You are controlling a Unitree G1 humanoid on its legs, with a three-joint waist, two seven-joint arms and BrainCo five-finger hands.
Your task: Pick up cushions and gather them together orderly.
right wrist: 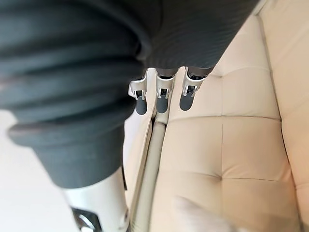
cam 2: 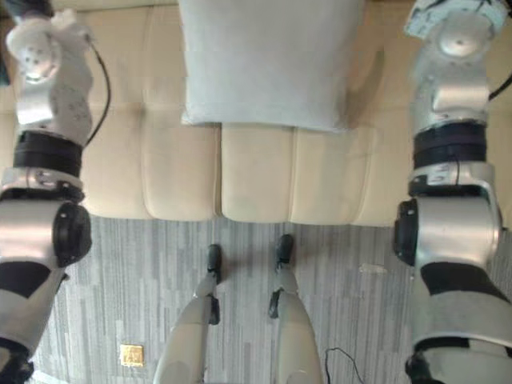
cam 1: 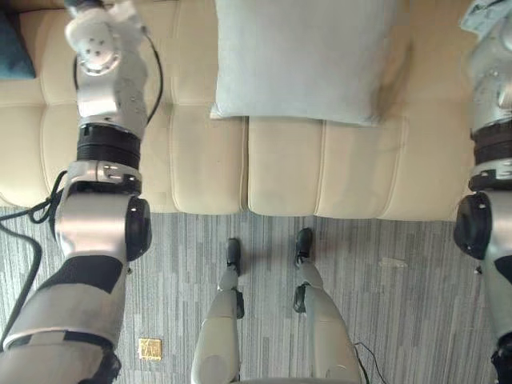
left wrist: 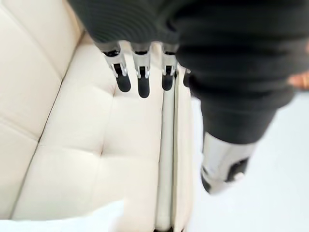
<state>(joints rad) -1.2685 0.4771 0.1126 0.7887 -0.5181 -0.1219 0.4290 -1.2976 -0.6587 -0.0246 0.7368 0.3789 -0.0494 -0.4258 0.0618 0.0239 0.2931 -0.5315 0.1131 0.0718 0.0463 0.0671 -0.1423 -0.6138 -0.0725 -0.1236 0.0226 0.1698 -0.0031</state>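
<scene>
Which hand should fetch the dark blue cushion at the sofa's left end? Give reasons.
Left. The dark blue cushion lies beside the left arm; the pale cushion sits between it and the right arm. The left hand is open and empty.

The pale grey-blue square fabric cushion [cam 1: 296,56] sat mid-seat on the cream tufted sofa [cam 1: 280,176], with a dark blue cushion [cam 1: 12,48] way off to its left. In front lay grey striped carpet [cam 1: 384,288], and a small yellow square floor plate [cam 1: 150,348] sat on its left part.
</scene>
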